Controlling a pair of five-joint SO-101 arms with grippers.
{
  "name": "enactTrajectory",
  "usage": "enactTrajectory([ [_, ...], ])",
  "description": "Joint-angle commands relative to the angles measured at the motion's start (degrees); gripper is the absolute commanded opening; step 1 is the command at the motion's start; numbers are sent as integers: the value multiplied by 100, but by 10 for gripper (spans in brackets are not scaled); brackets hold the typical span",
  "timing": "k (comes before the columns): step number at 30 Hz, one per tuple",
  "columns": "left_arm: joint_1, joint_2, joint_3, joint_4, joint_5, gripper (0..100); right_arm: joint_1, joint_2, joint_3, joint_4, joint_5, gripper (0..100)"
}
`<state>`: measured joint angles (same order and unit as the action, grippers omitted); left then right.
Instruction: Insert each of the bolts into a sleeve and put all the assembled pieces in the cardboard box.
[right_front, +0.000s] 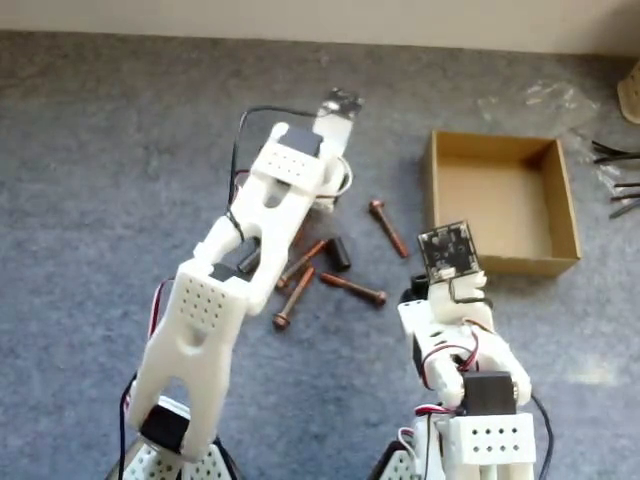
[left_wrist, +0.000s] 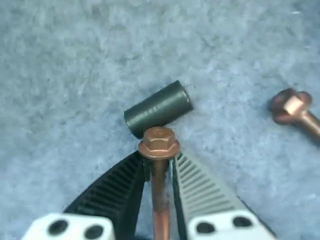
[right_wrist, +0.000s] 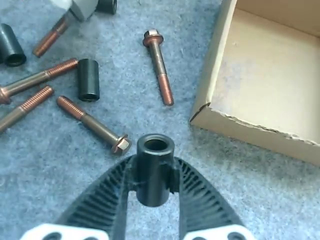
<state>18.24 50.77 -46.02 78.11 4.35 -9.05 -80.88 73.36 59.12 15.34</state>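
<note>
The left tool (left_wrist: 159, 160) is clamped on the shank of a bolt (left_wrist: 159, 187) whose head leads, just short of a loose sleeve (left_wrist: 157, 109) lying on the surface (left_wrist: 60, 60) well clear of the cardboard box (right_wrist: 240, 125). The right tool (right_wrist: 153, 165) grips another sleeve (right_wrist: 155, 175) just off the box's near corner, bore facing outward. Mating looks risky: with the grip just under the head the thread can probably reach a bore without regripping, but a small tilt between the tools could jam the bolt or knock the loose sleeve rolling.
</note>
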Motion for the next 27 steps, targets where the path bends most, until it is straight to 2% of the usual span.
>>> enactTrajectory([
  [1, 4, -154, -365, 35, -202, 6, -75, -48, -40, -154, 18, 5],
  [13, 198, -171, -664, 255, -167, 5, -75, -48, -40, -171, 18, 5],
  [18, 207, -163, -1622, 1169, 396, 5, -84, -66, 110, -259, 97, 5],
  [27, 409, -145, -3407, 2215, 413, 5, -198, -66, 259, -576, 149, 5],
])
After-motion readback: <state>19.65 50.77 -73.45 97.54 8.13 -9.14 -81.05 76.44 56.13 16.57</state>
